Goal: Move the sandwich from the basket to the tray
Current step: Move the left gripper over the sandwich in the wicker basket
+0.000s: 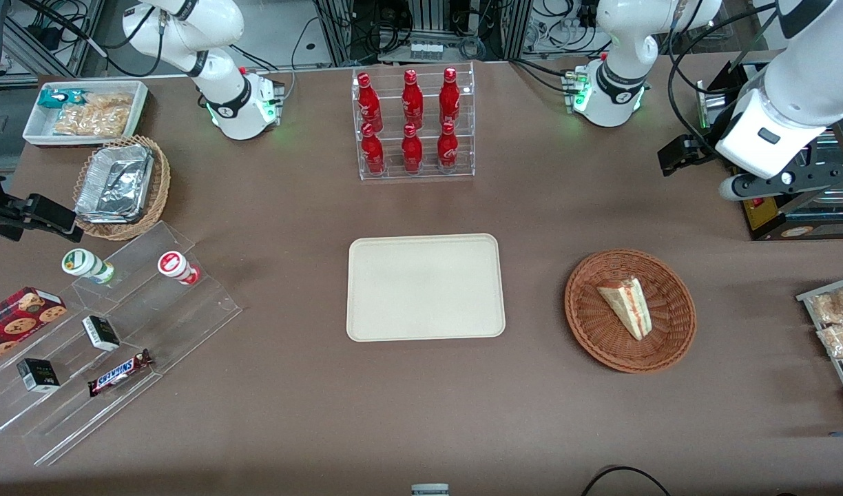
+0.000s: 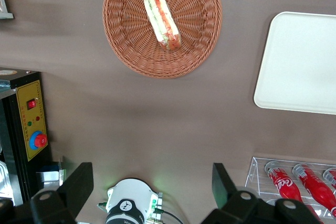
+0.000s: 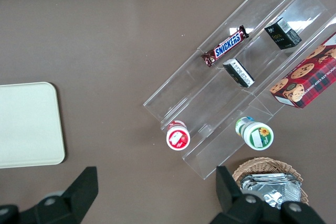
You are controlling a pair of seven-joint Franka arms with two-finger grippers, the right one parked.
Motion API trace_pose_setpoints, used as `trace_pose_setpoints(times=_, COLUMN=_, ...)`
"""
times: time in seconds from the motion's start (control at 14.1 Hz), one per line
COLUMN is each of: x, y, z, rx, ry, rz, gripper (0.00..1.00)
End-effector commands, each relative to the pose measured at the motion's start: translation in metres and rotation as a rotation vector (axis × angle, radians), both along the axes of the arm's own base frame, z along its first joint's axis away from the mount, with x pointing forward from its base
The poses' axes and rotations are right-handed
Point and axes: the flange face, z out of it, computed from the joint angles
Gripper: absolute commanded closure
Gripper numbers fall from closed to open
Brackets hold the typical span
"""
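Brown table, sandwich in basket, tray bare. Gripper high up, wide open, holding nothing. Could squash soft bread.

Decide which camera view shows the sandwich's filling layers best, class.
Left wrist view: the sandwich lies in the basket with its red and green layers facing the open gripper. The front view shows it smaller; the right wrist view misses it.

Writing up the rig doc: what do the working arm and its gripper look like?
Left arm: glossy white rounded shells, black joint rings, black cables looped alongside. Its base glows green. Gripper: matte black, two blocky fingers, open, high above the table near the basket.
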Motion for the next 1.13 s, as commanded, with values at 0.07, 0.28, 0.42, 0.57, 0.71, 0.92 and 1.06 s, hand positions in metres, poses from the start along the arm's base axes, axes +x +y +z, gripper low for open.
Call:
trace_pose_setpoints(times=0.07, x=0.003, y=0.001, z=0.001, rx=-0.014, ry=-0.013, rz=-0.011, gripper=0.00)
trace_pose_setpoints(times=0.28, x=0.015, y=0.017, z=-0.013, rx=-0.003, ry=0.004, rz=0.025, gripper=0.00)
trace_pose_setpoints(times=0.42, x=0.031, y=0.038, z=-0.037, rx=0.056, ry=0.033, rz=0.053, gripper=0.00)
trace_pose_setpoints(times=0.57, x=0.051, y=0.054, z=-0.072, rx=0.078, ry=0.065, rz=0.074, gripper=0.00)
trace_pose_setpoints(times=0.71, x=0.073, y=0.061, z=-0.114, rx=0.082, ry=0.087, rz=0.139, gripper=0.00)
trace_pose_setpoints(times=0.92, x=0.095, y=0.057, z=-0.173, rx=0.114, ry=0.105, rz=0.349, gripper=0.00)
trace_pose_setpoints(times=1.06, x=0.101, y=0.054, z=-0.228, rx=0.112, ry=0.123, rz=0.367, gripper=0.00)
